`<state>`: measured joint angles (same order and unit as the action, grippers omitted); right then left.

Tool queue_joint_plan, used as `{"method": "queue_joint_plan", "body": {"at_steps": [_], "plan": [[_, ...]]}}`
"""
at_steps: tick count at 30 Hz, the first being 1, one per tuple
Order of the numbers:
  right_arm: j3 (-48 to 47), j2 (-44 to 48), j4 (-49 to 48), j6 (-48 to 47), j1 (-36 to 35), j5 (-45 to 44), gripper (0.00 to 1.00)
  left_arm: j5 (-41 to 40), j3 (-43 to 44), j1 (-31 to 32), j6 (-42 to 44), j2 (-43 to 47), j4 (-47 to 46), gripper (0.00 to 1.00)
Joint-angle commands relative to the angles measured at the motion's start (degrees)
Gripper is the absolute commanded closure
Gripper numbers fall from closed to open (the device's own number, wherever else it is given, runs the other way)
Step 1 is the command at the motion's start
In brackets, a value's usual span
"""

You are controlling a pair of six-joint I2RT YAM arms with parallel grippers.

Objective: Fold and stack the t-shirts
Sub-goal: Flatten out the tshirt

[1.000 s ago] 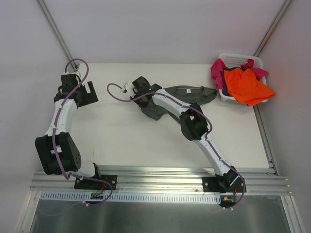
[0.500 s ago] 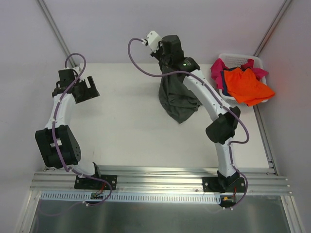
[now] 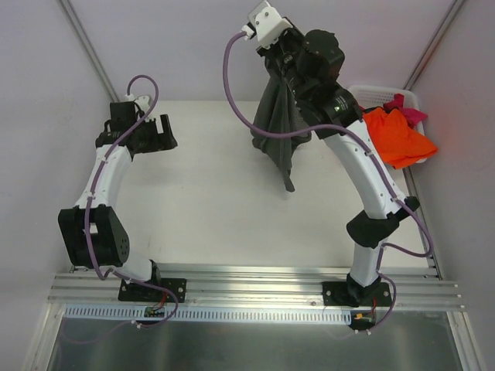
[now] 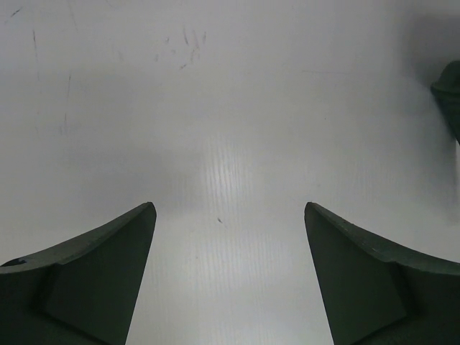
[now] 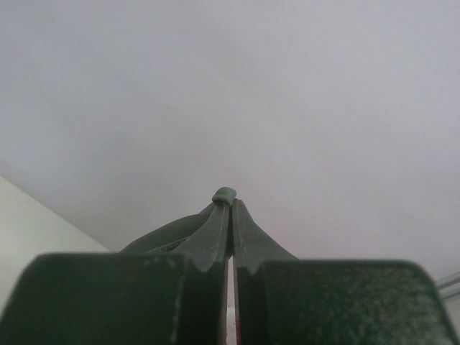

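My right gripper [image 3: 277, 56] is raised high at the back and shut on the dark grey-olive t-shirt [image 3: 280, 124], which hangs down from it in a long drape, its lowest tip just over the table. In the right wrist view the jaws [image 5: 230, 205] pinch a small nub of that cloth [image 5: 224, 193]. My left gripper [image 3: 158, 133] is open and empty over the table's back left; its wrist view [image 4: 228, 215] shows bare table and a sliver of the dark shirt [image 4: 450, 100] at the right edge. An orange t-shirt [image 3: 396, 136] and a magenta-pink one [image 3: 407, 107] lie in the basket.
The white plastic laundry basket [image 3: 374, 92] stands at the table's back right corner. Metal frame rails run up the back corners. A metal rail with the arm bases runs along the near edge.
My right arm has lifted the dark grey-olive shirt from the table to high in the air, so it now hangs long. My left gripper has moved a little right.
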<state>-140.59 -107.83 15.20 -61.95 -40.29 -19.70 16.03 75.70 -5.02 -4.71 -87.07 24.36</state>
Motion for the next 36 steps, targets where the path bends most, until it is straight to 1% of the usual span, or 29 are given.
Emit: {"method": "queue_joint_plan", "body": {"at_steps": [1,5,8,12,16,19,22,23,26,28,30,31,33,34,36], "plan": [[-3.3,3.0,-6.0,-4.4,-3.6,0.5,0.99,0.2,-1.0,-0.5,0.4,6.9,0.6,0.14],[-5.3,2.4,-8.3,-7.1,-7.9,1.7,1.0,1.5,-5.0,-0.5,2.0,13.3,1.2,0.14],[-5.2,1.9,-9.6,-7.4,-8.7,3.3,1.0,4.3,-7.5,-0.5,2.7,18.1,2.4,0.15],[-5.6,0.6,-9.8,-6.7,-8.8,2.9,1.0,4.5,-8.7,-0.5,3.9,21.1,3.1,0.14],[-4.1,-0.4,-9.7,-6.8,-8.6,2.8,1.0,4.5,-9.3,-0.6,4.0,21.0,2.9,0.14],[-2.1,-1.9,-10.2,-6.3,-5.8,4.3,0.99,6.7,-9.3,-0.8,3.0,19.9,3.0,0.16],[-1.6,-5.4,-9.4,-4.3,-1.4,4.8,0.99,9.2,-8.5,-1.1,3.0,18.6,3.0,0.17],[-1.2,-6.2,-8.5,-2.3,1.2,4.7,1.0,9.8,-8.1,-1.3,3.0,18.2,3.0,0.17],[0.9,-9.2,-6.1,0.1,5.7,2.8,1.0,12.1,-6.9,-1.4,3.0,16.5,3.1,0.18],[2.5,-10.2,-4.8,-0.5,8.5,0.0,1.0,12.8,-6.2,-1.6,2.6,15.4,3.1,0.19],[5.1,-9.9,-4.1,-1.2,10.8,-2.9,1.0,13.1,-5.5,-1.9,2.6,14.2,3.1,0.19],[5.2,-9.9,-1.6,-0.9,13.0,-3.7,1.0,13.2,-5.1,-2.4,2.4,13.8,3.0,0.19],[5.5,-7.8,2.4,1.0,14.9,-4.6,1.0,13.4,-4.1,-2.8,2.4,12.4,3.0,0.19],[6.4,-6.4,6.6,1.2,15.7,-4.9,1.0,13.8,-3.6,-3.4,2.4,11.9,3.0,0.19],[9.4,-1.3,11.6,3.3,15.4,-5.0,1.0,14.0,-2.1,-3.9,2.3,10.6,3.0,0.2]]}}
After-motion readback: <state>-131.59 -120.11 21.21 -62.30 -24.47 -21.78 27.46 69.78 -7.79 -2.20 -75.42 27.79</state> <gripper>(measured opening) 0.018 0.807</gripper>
